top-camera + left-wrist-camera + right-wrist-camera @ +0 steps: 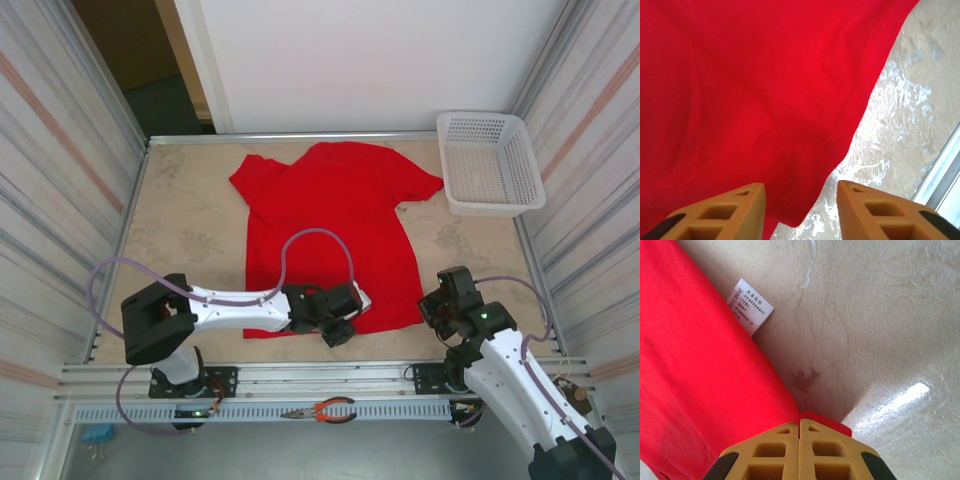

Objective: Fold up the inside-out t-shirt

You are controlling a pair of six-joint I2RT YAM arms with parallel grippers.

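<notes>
Facing you hem-first, the shirt [330, 220] runs lengthwise away across the bench [190, 230]; your left jaws hang released over the hem [852, 97], right jaws clenched at its corner.

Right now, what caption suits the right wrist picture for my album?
Right gripper shut on the edge of the red t-shirt, white tag lying on the table.

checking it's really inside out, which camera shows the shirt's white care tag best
Right wrist: the care tag lies flat on the table, sticking out from the edge of the t-shirt, print visible. From top external it's too small to pick out; left wrist gives red cloth and a stitched hem.
</notes>
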